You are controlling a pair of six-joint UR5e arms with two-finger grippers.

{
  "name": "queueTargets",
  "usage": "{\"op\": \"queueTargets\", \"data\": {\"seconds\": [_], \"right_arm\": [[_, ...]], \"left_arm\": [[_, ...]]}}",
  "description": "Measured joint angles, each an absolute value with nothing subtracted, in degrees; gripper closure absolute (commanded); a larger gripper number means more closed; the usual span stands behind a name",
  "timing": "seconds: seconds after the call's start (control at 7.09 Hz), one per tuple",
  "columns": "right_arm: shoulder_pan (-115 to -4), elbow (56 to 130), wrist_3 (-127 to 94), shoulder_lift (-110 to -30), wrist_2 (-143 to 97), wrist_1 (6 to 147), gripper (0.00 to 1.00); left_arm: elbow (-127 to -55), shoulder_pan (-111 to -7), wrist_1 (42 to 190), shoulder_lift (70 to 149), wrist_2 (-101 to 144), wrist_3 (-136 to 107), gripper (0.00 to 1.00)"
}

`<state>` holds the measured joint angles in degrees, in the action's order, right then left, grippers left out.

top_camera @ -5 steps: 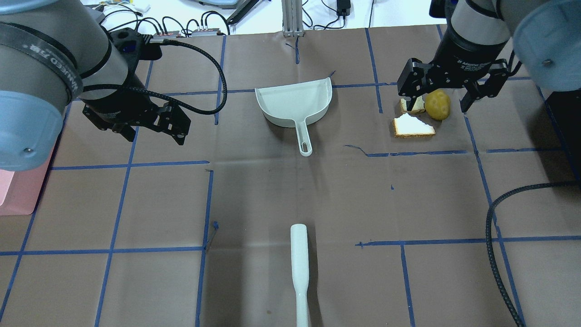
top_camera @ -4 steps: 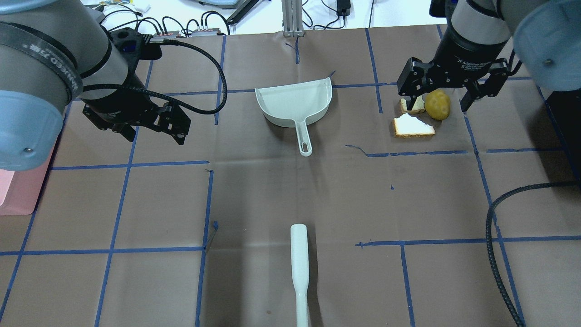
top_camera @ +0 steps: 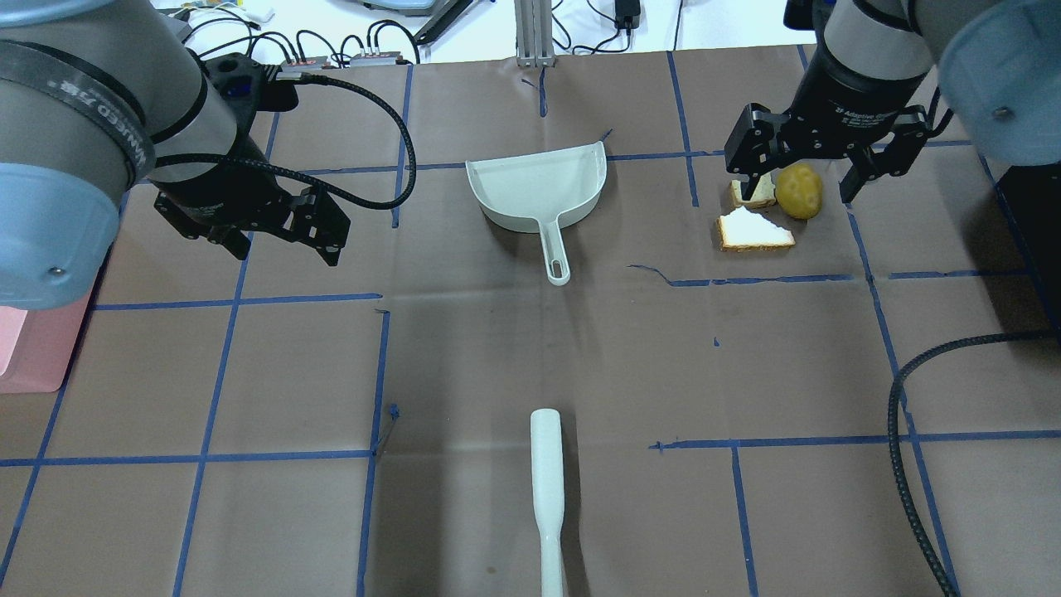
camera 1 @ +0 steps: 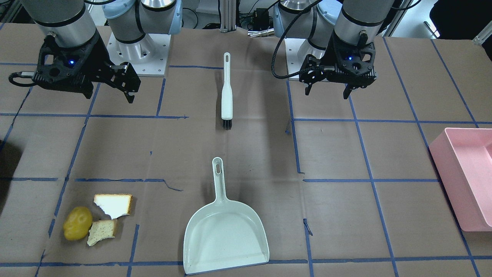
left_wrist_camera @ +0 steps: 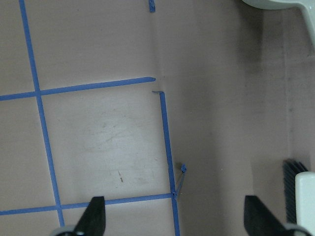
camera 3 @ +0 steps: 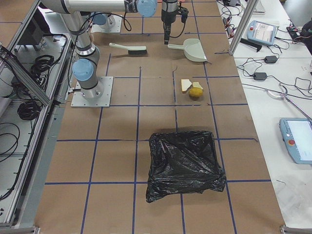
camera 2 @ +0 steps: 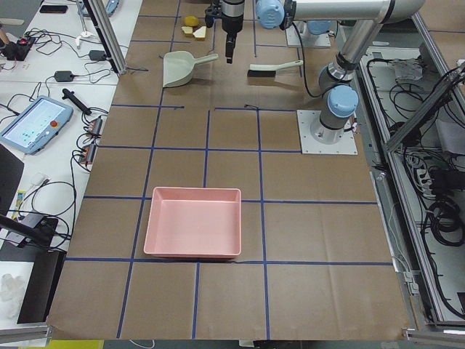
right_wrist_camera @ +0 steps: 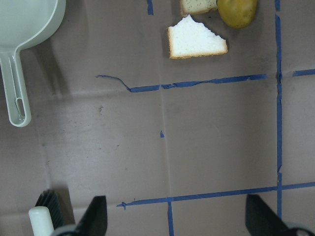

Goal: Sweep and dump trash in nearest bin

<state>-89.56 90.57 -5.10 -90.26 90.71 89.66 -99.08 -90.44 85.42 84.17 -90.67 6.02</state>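
Black fingers are spread, empty, on left gripper and right gripper. The potato piece and bread pieces are found toward the far right corner. The brush, by the robot's edge, is best pinched squarely mid-handle.

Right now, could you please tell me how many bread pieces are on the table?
2. The larger white piece lies on the robot's side of the smaller piece, which sits right beside the yellow potato-like piece. None appears to be hidden.
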Motion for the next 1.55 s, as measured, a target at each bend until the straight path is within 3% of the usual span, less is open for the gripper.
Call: {"op": "queueTargets", "data": {"seconds": [1.13, 1.55], "right_arm": [[-89.56, 90.68, -5.19, -90.26, 90.62, 89.65, 0.00], [-89.56, 90.70, -5.19, -90.26, 90.61, 89.65, 0.00]], "left_arm": [[-100.26, -90.95, 86.03, 84.15, -90.66, 4.84, 0.01], [-104.60, -97.33, 85.25, 83.34, -90.15, -1.68, 0.07]]}}
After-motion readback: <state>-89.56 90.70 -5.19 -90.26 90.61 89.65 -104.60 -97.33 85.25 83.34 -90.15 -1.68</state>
